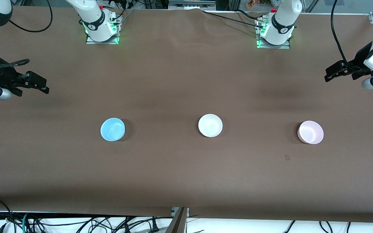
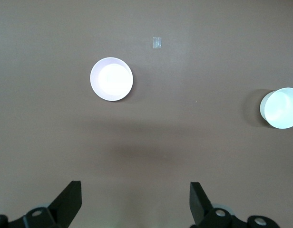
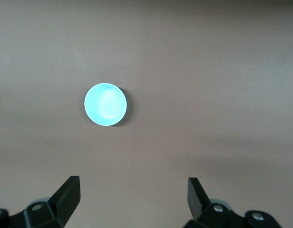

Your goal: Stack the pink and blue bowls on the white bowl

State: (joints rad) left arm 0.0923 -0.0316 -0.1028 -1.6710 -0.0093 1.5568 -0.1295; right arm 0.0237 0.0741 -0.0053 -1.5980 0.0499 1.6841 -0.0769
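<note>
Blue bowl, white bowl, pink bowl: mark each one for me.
blue bowl (image 1: 112,129), front view, middle of its inside.
white bowl (image 1: 210,125), front view, middle of its inside.
pink bowl (image 1: 310,132), front view, middle of its inside.

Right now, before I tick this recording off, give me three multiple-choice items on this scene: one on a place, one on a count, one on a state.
1. Which bowl stands between the other two?
A. the white bowl
B. the pink bowl
C. the blue bowl

2. How many bowls are stacked on another?
A. two
B. one
C. none

3. How do the grippers stand?
A. both shut on bowls
B. both open and empty
C. one open, one shut

Key:
1 A, the white bowl sits mid-table, the blue one toward the right arm's end, the pink one toward the left arm's end.
2 C, all three rest apart on the table.
3 B, the left gripper and the right gripper wait over the table's ends, fingers spread.
</note>
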